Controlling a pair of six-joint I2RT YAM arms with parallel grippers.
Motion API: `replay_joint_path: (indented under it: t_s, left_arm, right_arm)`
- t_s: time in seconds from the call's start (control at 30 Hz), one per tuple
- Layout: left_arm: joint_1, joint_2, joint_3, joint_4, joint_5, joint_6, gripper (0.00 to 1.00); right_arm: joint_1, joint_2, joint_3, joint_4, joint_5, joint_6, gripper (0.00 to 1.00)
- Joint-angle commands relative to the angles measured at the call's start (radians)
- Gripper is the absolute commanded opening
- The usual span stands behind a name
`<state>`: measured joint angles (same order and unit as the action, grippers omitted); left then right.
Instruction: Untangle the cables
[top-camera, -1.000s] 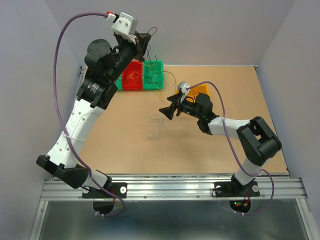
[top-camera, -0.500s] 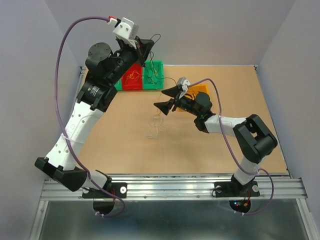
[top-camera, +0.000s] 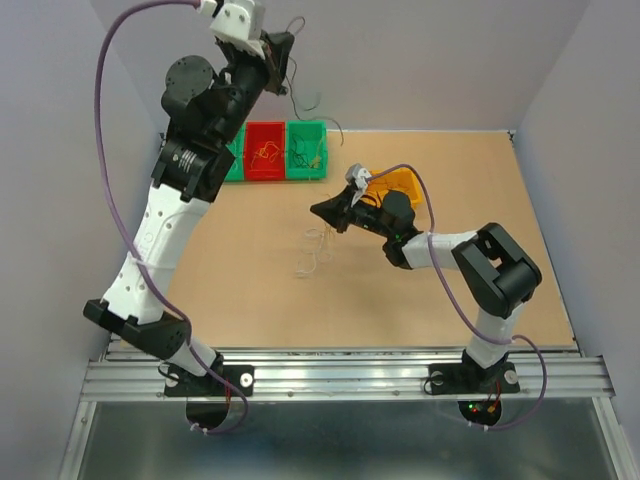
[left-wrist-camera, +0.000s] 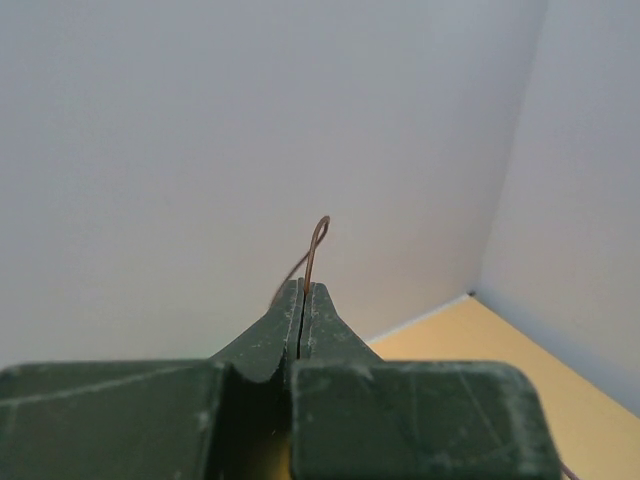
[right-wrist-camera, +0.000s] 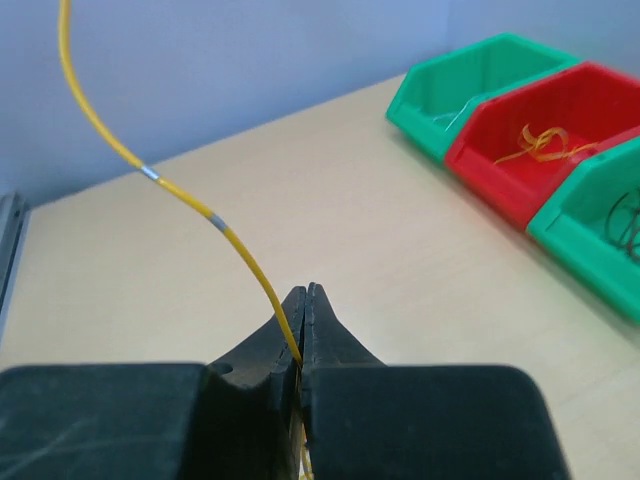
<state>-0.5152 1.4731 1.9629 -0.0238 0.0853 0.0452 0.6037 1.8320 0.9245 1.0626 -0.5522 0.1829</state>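
The left arm (top-camera: 165, 215) is reaching steeply up and back from its base at the near left, its white links climbing to the dark elbow and its wrist lifting high against the rear wall, well above the bins. The left gripper (left-wrist-camera: 303, 290) is pinching its jaws fully together on a reddish-brown wire (left-wrist-camera: 318, 240), which is rising from the tips in a small narrow loop; in the top view thin dark-looking strands (top-camera: 303, 97) are trailing down from that gripper toward the bins. The right arm (top-camera: 440, 245) is folding at its elbow near the right side and stretching low and leftward across the table (top-camera: 250, 300), its wrist passing just in front of an orange bin (top-camera: 400, 183). The right gripper (right-wrist-camera: 303, 295) is also pressing its jaws closed, clamping a yellow wire (right-wrist-camera: 180, 195) that is arching up and away to the left of the wrist view. A loose white cable (top-camera: 315, 250) is lying on the table just below that gripper's tip. At the back, a red bin (right-wrist-camera: 560, 110) is holding a curled orange wire (right-wrist-camera: 540, 143), sitting between two green bins (right-wrist-camera: 480, 75); the nearer green one is containing a dark wire (right-wrist-camera: 625, 215).
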Motion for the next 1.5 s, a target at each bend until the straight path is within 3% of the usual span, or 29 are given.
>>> replay_joint_path:
  t_s: [0.0,0.1,0.27,0.53,0.7,0.9,1.2,1.47]
  left_arm:
    - [0.063,0.123,0.223,-0.008,-0.127,0.047,0.0]
    - [0.125,0.223,0.312,-0.057,-0.09,0.016,0.0]
    - [0.133,0.266,0.245,-0.004,-0.015,0.018,0.0]
    - [0.133,0.409,0.202,0.064,-0.064,0.038,0.0]
    - [0.133,0.478,0.105,0.171,-0.15,0.062,0.0]
    - [0.139,0.573,0.054,0.294,-0.202,0.211,0.0]
    - [0.202,0.581,-0.085,0.387,0.051,0.24,0.0]
    - [0.27,0.579,-0.111,0.429,0.155,0.278,0.0]
  right_arm:
    - [0.008,-0.098,-0.102,-0.012,-0.167,-0.092,0.01]
    - [0.008,-0.216,-0.147,-0.198,-0.195,-0.218,0.01]
    - [0.01,-0.312,-0.213,-0.262,-0.193,-0.258,0.01]
    - [0.018,-0.378,-0.213,-0.524,-0.137,-0.335,0.01]
    - [0.019,-0.436,-0.285,-0.529,0.007,-0.355,0.01]
    - [0.018,-0.522,-0.351,-0.437,0.11,-0.323,0.01]
    - [0.018,-0.617,-0.432,-0.32,0.382,-0.238,0.0]
    - [0.016,-0.602,-0.428,-0.293,0.411,-0.215,0.01]
